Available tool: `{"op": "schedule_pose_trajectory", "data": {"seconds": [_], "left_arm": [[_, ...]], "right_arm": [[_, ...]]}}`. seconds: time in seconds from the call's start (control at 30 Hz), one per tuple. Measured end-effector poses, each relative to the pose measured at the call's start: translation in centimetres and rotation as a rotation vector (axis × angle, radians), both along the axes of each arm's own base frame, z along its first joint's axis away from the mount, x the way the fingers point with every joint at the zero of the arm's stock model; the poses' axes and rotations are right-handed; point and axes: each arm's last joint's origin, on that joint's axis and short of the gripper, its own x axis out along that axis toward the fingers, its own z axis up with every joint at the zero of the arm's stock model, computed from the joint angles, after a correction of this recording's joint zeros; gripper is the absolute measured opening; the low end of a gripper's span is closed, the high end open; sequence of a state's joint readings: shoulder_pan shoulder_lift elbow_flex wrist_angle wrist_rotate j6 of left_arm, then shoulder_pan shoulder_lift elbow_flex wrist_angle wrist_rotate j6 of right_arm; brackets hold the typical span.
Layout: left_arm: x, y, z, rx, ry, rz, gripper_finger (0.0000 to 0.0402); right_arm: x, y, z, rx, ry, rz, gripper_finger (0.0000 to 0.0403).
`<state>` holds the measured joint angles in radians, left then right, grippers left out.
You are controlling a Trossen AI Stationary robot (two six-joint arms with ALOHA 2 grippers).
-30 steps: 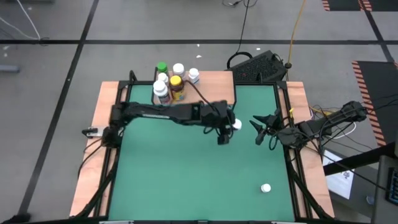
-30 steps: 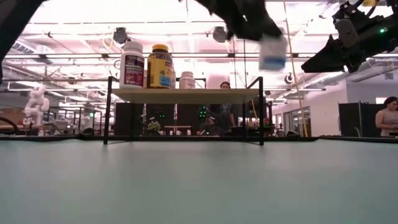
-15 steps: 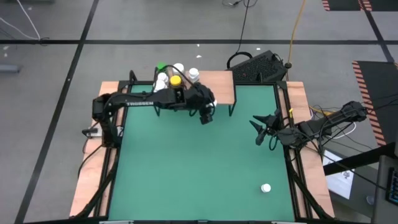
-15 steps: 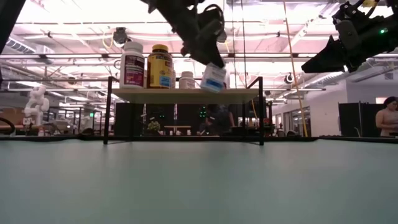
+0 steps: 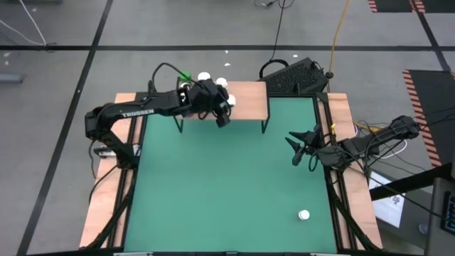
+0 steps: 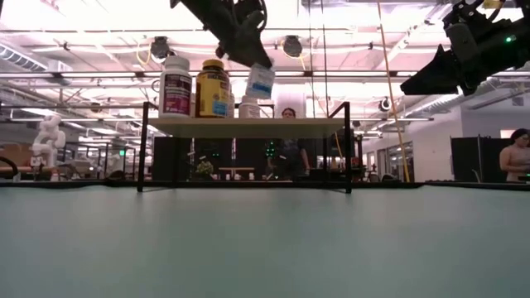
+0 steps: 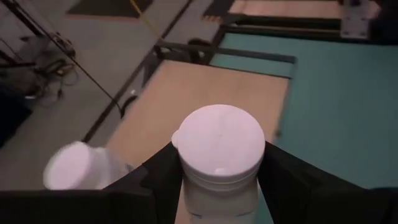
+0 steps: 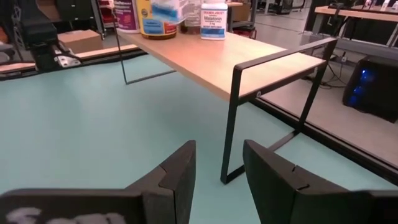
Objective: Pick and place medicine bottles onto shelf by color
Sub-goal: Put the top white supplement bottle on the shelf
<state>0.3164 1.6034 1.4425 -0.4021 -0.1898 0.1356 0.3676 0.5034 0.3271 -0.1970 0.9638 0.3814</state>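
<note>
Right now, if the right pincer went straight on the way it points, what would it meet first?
Probably the shelf: the right pincer faces the black leg at its near corner, with only bare mat between, though the distance is hard to judge.

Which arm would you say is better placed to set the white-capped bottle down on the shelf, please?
Left. Its tool already holds the white-capped bottle above the shelf, beside the amber bottle. The right tool hangs empty off the shelf's end.

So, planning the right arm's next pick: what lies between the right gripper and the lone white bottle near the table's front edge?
Only bare green mat, in the high view, between the right gripper and the white bottle.
</note>
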Motion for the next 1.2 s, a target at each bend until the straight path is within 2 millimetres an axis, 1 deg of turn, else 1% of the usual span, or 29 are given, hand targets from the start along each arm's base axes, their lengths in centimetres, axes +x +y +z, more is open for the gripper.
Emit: {"op": "schedule_pose_trajectory", "data": {"seconds": [0.1,0.23,0.3,0.4,0.53,0.67,0.8,1.2], "left_arm": [[-0.4,1.2,-0.1,0.006,0.006,0.028,0.019],[-0.3,2.2,-1.0,-0.006,0.035,0.029,0.0187],[-0.2,2.7,-1.3,-0.017,0.019,0.023,0.0184],[-0.4,3.1,-2.2,-0.043,0.054,0.035,0.0186],[-0.5,3.3,-3.3,-0.041,0.042,0.036,0.0193],[-0.8,3.8,-4.2,-0.036,0.033,0.049,0.0191],[-0.8,3.9,-4.4,-0.027,0.03,0.049,0.0192],[-0.5,3.8,-4.2,-0.002,-0.002,0.036,0.0227]], "right_arm": [[0.0,0.0,0.0,0.005,-0.003,-0.002,0.013],[0.0,0.0,0.0,0.005,-0.003,-0.001,0.013],[0.0,0.0,0.0,0.005,-0.004,-0.001,0.013],[0.0,0.0,0.0,0.005,-0.003,-0.001,0.013],[0.0,0.0,0.0,0.002,-0.001,0.0,0.013],[0.0,0.0,0.0,0.002,-0.001,0.0,0.013],[0.0,0.0,0.0,0.003,-0.003,0.0,0.013],[0.0,0.0,0.0,0.002,-0.004,0.001,0.013]]}}
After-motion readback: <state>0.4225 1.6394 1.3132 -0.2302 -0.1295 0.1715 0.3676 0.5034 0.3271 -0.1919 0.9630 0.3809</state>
